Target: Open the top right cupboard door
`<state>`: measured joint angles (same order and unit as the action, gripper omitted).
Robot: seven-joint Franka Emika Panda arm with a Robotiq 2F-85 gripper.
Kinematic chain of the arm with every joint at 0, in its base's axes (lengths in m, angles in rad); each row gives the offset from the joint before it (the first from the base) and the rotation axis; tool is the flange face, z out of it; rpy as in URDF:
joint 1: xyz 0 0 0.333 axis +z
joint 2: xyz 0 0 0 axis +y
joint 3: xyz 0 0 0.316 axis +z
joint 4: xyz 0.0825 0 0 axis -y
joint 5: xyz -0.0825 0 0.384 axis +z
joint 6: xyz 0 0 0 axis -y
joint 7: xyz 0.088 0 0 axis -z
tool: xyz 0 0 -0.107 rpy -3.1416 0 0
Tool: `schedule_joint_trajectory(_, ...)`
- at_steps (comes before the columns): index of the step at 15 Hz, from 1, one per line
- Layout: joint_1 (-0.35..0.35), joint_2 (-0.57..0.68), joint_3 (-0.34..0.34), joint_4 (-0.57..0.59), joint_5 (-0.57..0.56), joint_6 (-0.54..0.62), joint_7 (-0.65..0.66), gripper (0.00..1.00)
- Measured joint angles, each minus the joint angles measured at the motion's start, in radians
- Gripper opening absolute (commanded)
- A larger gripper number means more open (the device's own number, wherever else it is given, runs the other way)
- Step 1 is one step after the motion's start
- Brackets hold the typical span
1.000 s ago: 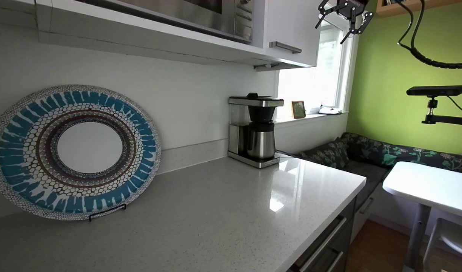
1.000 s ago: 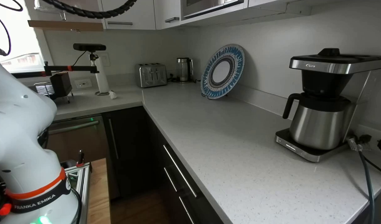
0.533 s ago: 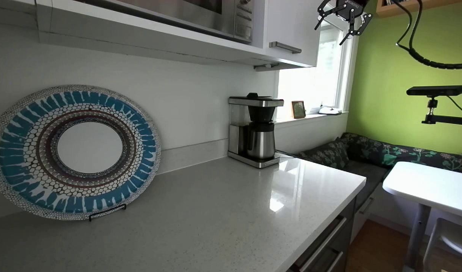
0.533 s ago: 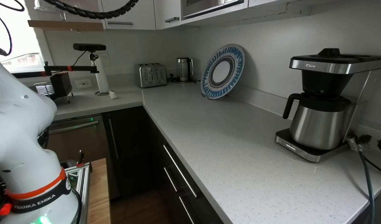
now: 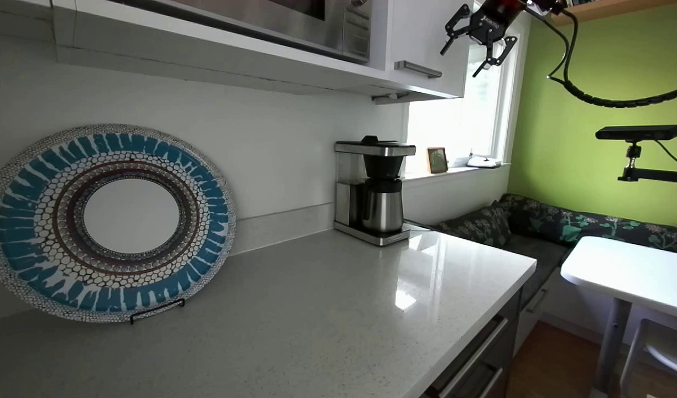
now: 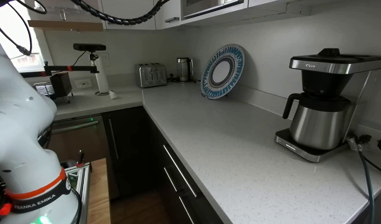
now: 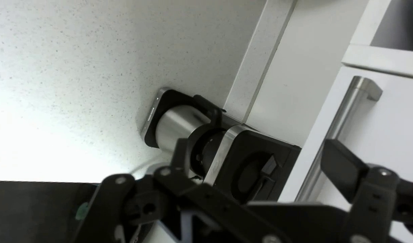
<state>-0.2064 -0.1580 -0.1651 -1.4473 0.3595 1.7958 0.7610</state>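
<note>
The top right cupboard door (image 5: 427,34) is a flat white panel that looks closed. Its silver bar handle (image 5: 418,69) is near the lower edge. In the wrist view the door (image 7: 385,131) fills the right side, and its handle (image 7: 341,118) runs diagonally, its lower part behind my right-hand finger. My gripper (image 5: 459,64) is open and empty, beside the door and to the right of the handle in an exterior view. In the wrist view the two fingertips (image 7: 257,148) are wide apart. One overlaps the handle in the picture; I cannot tell whether it touches.
A coffee maker (image 5: 374,190) stands on the counter (image 5: 294,309) below the door. A microwave (image 5: 316,22) sits left of the door. A decorated plate (image 5: 217,221) leans on the wall. The arm (image 6: 19,102) stands at the counter's side, with a dangling cable (image 6: 128,21).
My gripper has moved left and slightly down in an exterior view, closer to the door and its handle. The hanging cable shifted with it. The fingers stay open, and the door has not moved.
</note>
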Motion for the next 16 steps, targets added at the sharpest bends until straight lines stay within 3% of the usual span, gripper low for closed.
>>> schedule_joint_trajectory(7, 0.011, 0.065, 0.007, 0.079, 0.034, 0.001, 0.044, 1.0)
schedule_joint_trajectory(16, 0.011, 0.103, 0.033, 0.088, 0.034, 0.064, 0.084, 1.0)
